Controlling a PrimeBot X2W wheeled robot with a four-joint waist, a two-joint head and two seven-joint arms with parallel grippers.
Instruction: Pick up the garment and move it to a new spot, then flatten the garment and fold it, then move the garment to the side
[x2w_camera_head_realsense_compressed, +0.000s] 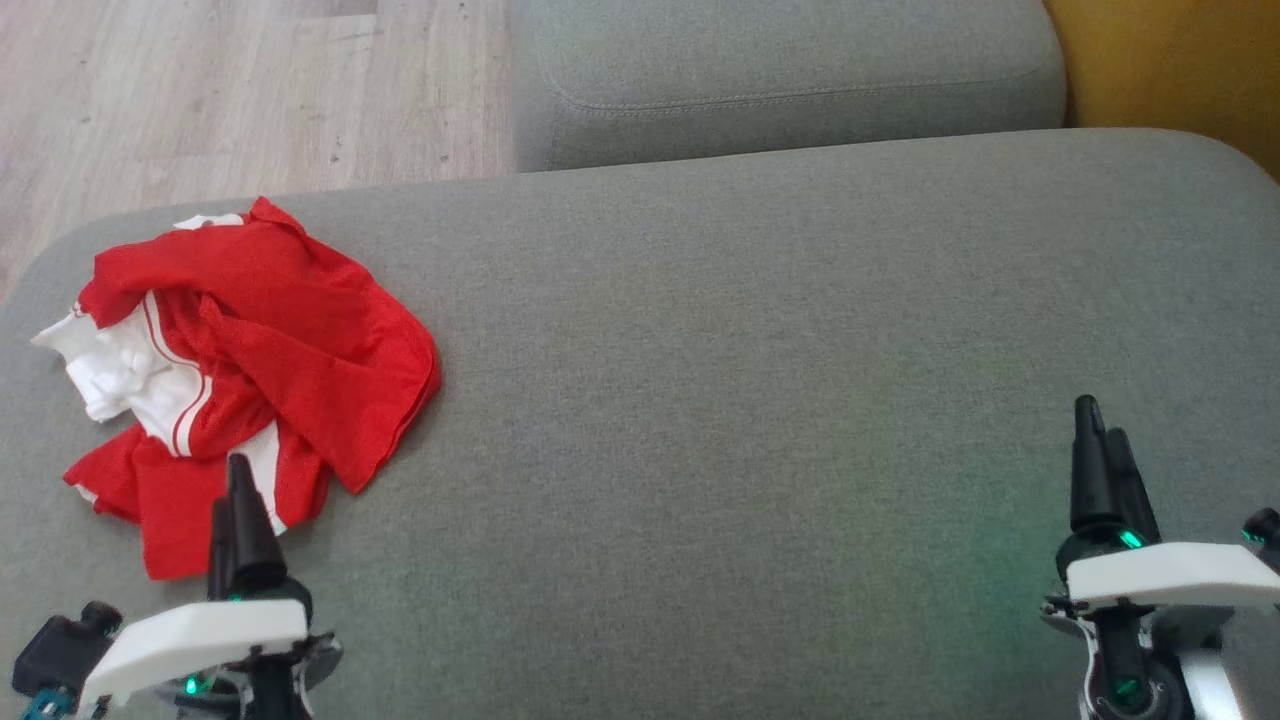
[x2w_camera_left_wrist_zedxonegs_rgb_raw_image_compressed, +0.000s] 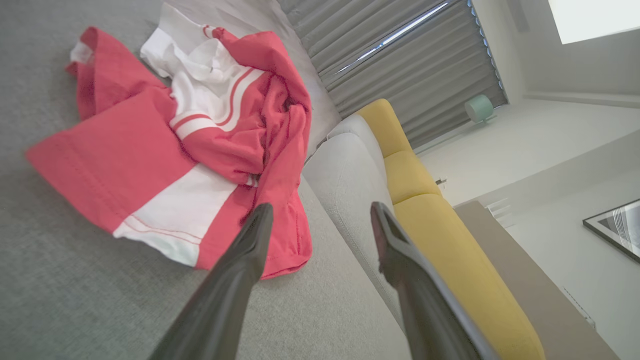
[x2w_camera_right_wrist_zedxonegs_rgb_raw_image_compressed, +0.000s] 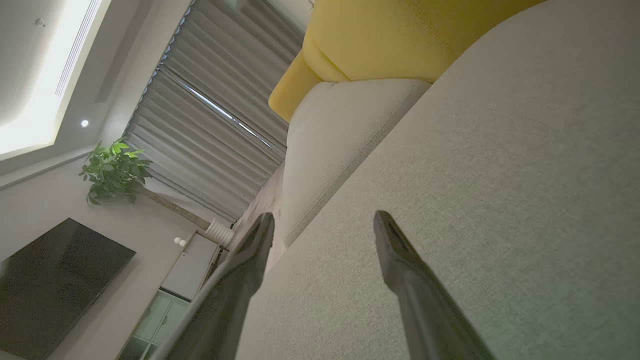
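Grey sofa seat (x2w_camera_head_realsense_compressed: 750, 400) with a crumpled garment (x2w_camera_head_realsense_compressed: 250, 370) at its left end.
Red and white, the garment lies bunched near the seat's far left corner. The left gripper (x2w_camera_head_realsense_compressed: 230, 485) hangs at the garment's near edge, fingers spread and empty. The right gripper (x2w_camera_head_realsense_compressed: 1100, 418), likewise spread, hangs over the near right edge, well apart.
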